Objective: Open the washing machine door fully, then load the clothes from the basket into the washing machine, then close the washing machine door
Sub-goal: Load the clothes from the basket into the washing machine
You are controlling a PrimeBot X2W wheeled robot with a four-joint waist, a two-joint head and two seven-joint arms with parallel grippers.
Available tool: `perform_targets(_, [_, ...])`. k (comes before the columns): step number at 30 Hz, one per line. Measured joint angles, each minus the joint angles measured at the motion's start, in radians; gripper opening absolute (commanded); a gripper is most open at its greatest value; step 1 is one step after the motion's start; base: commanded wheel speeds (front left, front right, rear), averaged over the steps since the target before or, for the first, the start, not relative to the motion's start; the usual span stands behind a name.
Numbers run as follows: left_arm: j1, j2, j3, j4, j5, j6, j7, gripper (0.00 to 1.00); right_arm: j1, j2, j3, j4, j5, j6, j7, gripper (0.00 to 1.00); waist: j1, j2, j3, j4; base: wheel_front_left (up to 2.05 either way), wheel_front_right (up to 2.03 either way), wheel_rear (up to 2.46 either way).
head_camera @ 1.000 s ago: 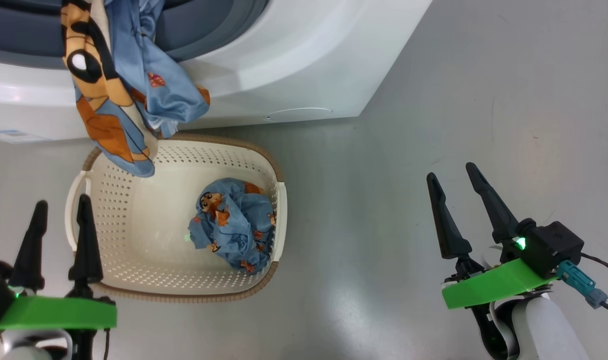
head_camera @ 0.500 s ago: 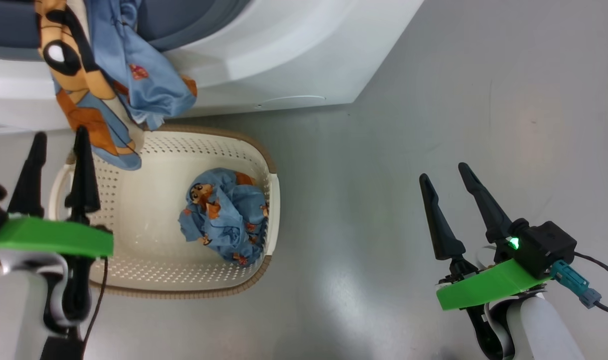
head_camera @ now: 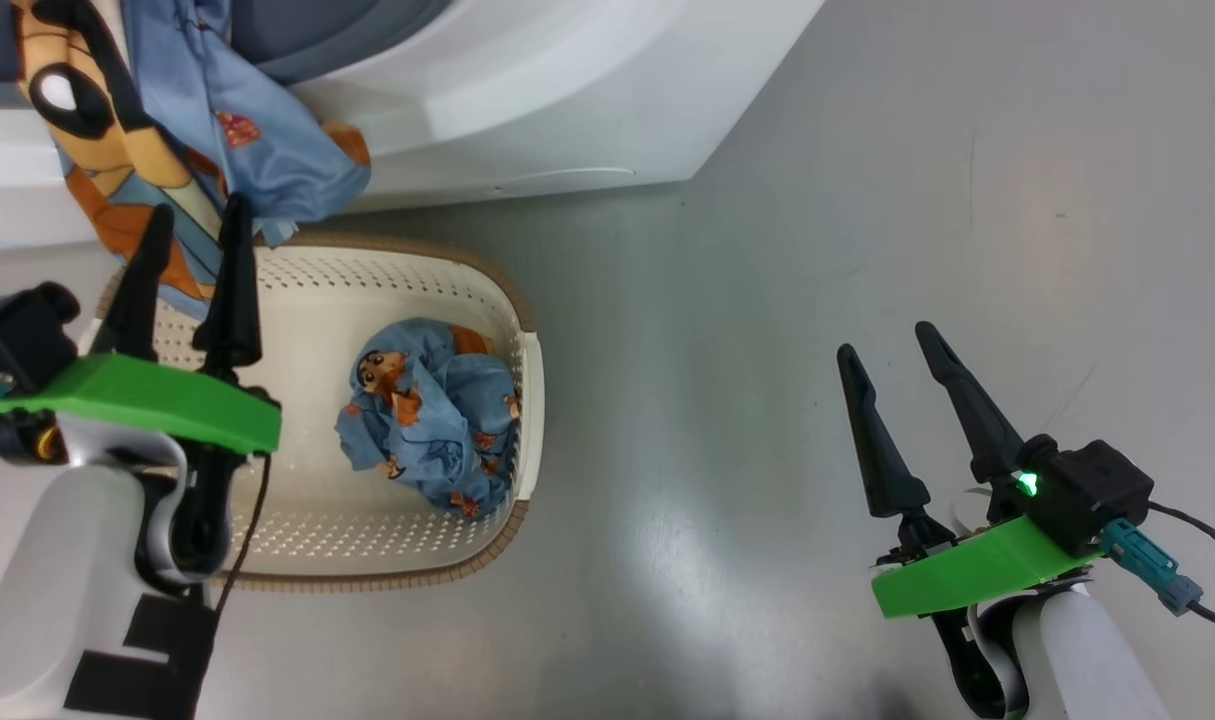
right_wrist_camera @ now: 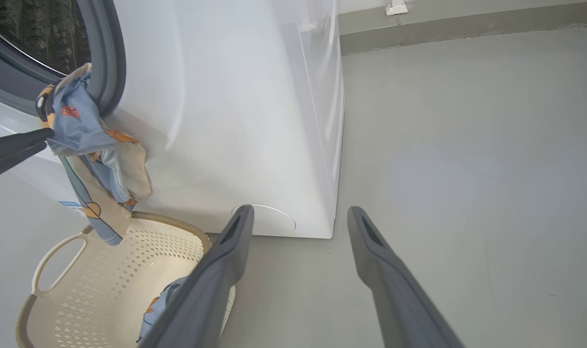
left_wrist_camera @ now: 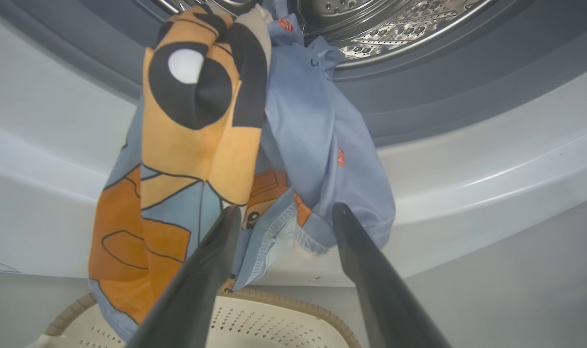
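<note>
Down at the mouth of the washing machine (head_camera: 567,90), my left gripper (head_camera: 199,208) has moved in! A second ago it sat by the near left corner of the basket (head_camera: 297,290). Now it's over the basket's far end, fingers aimed at the hanging garment (head_camera: 167,120) that droops out of the opening. My head has swung too, so the whole picture has slid; the basket itself hasn't gone anywhere. The jaws are spread wide, with nothing in them. My right gripper (head_camera: 885,340) hasn't budged: just as wide, empty, out over bare floor (head_camera: 747,300), well apart from the basket.

What it means, I reckon: that garment is only half loaded, and I'm lining up to take its loose end and feed it in. One blue bundle (head_camera: 427,420) lies in the basket, so loading isn't finished and closing the door must wait.

The left wrist view gives what the head can't: steel drum (left_wrist_camera: 394,24) and grey gasket (left_wrist_camera: 467,77) above, the garment's top already inside, its hem right between my two fingers. Touching or not, I can't tell. The right wrist view adds the side-on look: cloth hanging down the white front, the round cap (right_wrist_camera: 269,220) low on the machine, and a blue label (right_wrist_camera: 68,204) beside the cloth.
</note>
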Motion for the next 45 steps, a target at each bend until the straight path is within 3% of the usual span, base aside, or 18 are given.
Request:
perform_targets(17, [-0.16,-0.011,0.022,0.196,-0.038,-0.013,-0.039,1.0,-0.02,0.0,-0.005,-0.018,-0.001,0.0,0.0,1.0,0.0,0.0001,0.086,-0.007,0.0,0.0,0.0])
perform_targets(26, [-0.238,-0.009,-0.064,0.197,-0.154,-0.025,-0.04,1.0,-0.021,0.0,-0.004,-0.028,-0.003,0.0,0.0,1.0,0.0,0.0,0.118,-0.006,0.0,0.0,0.0])
perform_targets(27, [-0.245,0.002,-0.072,0.198,-0.162,-0.025,-0.043,0.96,-0.021,0.0,-0.004,-0.028,-0.003,0.0,0.0,1.0,0.0,0.0,0.119,-0.006,0.0,0.0,0.0])
perform_targets(29, [-0.255,0.022,-0.077,0.199,-0.168,-0.025,-0.048,0.28,-0.021,0.0,-0.003,-0.027,-0.003,0.0,0.0,1.0,0.0,0.0,0.117,-0.007,0.0,0.0,0.0])
perform_targets(30, [-0.256,0.03,-0.082,0.198,-0.173,-0.025,-0.048,0.0,-0.021,0.0,-0.002,-0.027,-0.002,0.0,0.0,1.0,0.0,0.0,0.115,-0.007,0.0,0.0,0.0])
perform_targets(40, [-0.22,0.062,-0.141,0.156,-0.179,-0.025,-0.057,0.0,-0.021,0.0,-0.008,-0.015,-0.002,0.0,0.0,1.0,0.0,0.0,0.07,0.003,0.0,0.0,0.0])
perform_targets(45, [-0.194,0.103,-0.129,0.099,-0.089,-0.023,-0.064,0.0,-0.021,0.0,-0.004,-0.004,0.0,0.0,0.0,1.0,0.0,0.0,0.029,0.015,0.0,0.0,0.0])
